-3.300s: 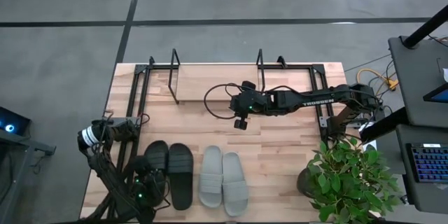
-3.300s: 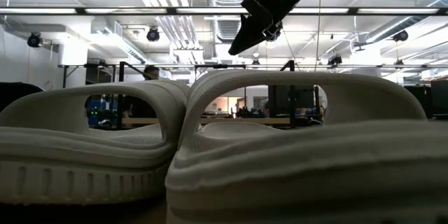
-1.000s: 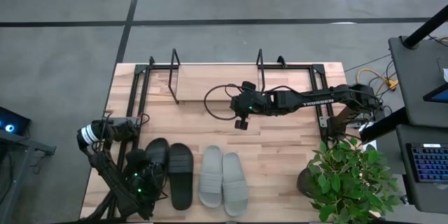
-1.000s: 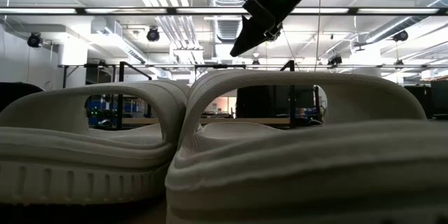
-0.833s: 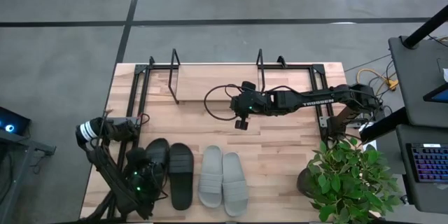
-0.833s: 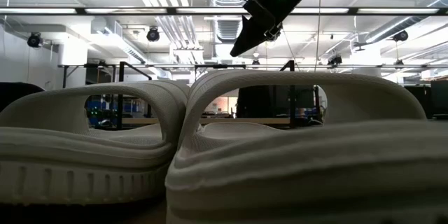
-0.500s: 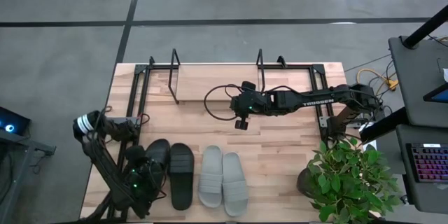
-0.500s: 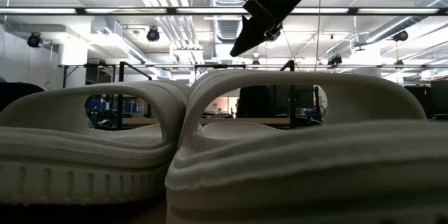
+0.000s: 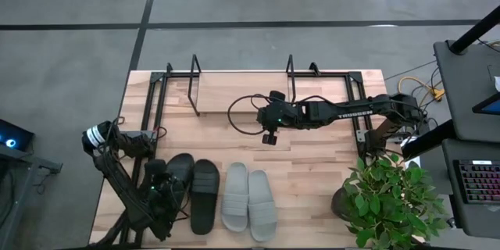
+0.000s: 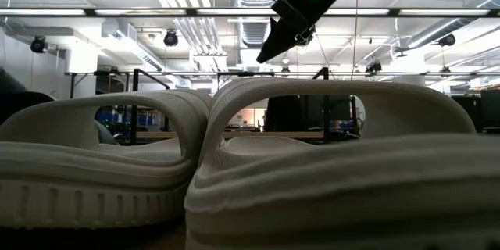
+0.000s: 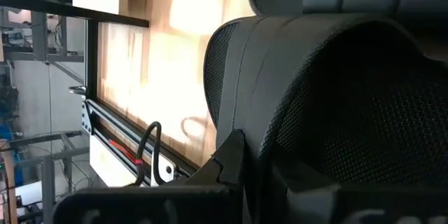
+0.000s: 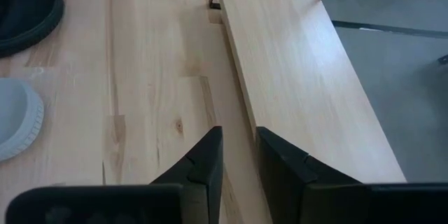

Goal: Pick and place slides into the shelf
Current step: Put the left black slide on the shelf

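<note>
Slides: four on the table's near half, in a row. Black pair on the left, outer black slide (image 9: pixel 176 173) and inner black slide (image 9: pixel 204 196); grey pair (image 9: pixel 249 196) to their right, side by side and touching. In the low view the grey pair (image 10: pixel 234 164) fills the foreground, straps arching.

Shelf (image 9: pixel 242 90): stands along the far edge of the table (image 9: pixel 312 172), wire end loops upright, light board base bare.

Left gripper (image 9: pixel 160 195): down at the near left, over the toe end of the outer black slide. Jaws fully closed. The left wrist view is filled by black slide material (image 11: pixel 336 77) pressed right against the fingers, so the gripper appears clamped on that slide's edge; exactly where it pinches is hidden.

Right gripper (image 9: pixel 268 135): hangs above mid-table, just in front of the shelf, holding nothing. Fingers (image 12: pixel 203 161) stand a narrow gap apart, over the front edge of the shelf board (image 12: pixel 294 77). In the low view it hangs high above the grey pair (image 10: pixel 273 43).

Against the frames a few seconds ago: the outer black slide has shifted, its toe now swung toward its partner and sitting a little farther up the table. The left arm's elbow has moved outward. Right arm and grey pair unchanged.
</note>
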`<state>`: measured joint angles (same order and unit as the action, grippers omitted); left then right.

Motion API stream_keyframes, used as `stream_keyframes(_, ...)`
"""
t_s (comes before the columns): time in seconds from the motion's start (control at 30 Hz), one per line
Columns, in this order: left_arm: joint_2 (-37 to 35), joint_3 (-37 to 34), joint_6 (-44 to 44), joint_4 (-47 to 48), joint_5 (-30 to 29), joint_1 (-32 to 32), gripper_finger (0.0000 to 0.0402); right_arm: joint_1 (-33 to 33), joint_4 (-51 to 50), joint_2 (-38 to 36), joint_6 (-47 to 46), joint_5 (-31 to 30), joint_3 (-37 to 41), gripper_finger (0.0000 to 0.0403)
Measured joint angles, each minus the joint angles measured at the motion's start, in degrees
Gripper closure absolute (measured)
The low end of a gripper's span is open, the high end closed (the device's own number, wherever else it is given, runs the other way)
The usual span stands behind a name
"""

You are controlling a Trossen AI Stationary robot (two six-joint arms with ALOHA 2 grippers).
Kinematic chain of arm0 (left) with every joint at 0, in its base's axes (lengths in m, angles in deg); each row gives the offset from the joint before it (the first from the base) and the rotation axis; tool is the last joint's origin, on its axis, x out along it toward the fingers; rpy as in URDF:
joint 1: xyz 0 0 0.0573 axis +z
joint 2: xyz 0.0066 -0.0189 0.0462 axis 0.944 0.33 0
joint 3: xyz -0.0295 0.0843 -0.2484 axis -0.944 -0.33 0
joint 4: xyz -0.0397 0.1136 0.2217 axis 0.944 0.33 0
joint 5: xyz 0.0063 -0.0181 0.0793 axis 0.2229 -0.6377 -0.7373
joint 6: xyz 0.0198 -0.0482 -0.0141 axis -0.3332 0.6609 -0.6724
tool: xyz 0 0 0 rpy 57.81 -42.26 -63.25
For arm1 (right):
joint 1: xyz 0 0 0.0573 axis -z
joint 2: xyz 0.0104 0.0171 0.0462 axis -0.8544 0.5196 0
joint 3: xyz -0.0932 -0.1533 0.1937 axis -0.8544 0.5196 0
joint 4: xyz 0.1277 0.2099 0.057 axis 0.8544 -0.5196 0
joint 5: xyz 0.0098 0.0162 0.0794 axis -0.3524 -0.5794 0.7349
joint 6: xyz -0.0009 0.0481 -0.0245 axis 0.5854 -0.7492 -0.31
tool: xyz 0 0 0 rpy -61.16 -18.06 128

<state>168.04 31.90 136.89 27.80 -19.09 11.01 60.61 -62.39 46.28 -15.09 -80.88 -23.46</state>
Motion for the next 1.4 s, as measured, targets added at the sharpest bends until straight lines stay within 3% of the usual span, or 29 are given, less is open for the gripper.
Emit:
stream_keyframes(0.3, -5.7, 0.0, -1.3, 0.0, -4.3, 0.1, 0.0402, 0.0, 0.0, 0.0, 0.0, 0.0, 0.0, 0.0331)
stream_keyframes(0.57, -11.8, 0.1, -1.3, 0.0, -19.0, 0.2, 0.0402, 0.0, -0.1, 0.0, 0.0, 0.0, 0.0, 0.0331)
stream_keyframes(0.83, -12.5, 0.2, -4.3, 0.0, -37.0, 2.4, 0.0402, 0.0, -0.1, -0.3, 0.9, -1.4, 0.0, 0.0324)
stream_keyframes(1.07, -10.8, 1.1, -7.5, 0.0, -39.9, 9.5, 0.0402, 0.0, -0.1, -3.3, -2.5, -10.5, 0.0, 0.0333)
stream_keyframes(1.4, -9.9, 5.2, -16.9, 0.0, -48.0, 17.2, 0.0401, 0.0, -2.0, -5.8, -5.6, -12.1, 0.0, 0.0330)
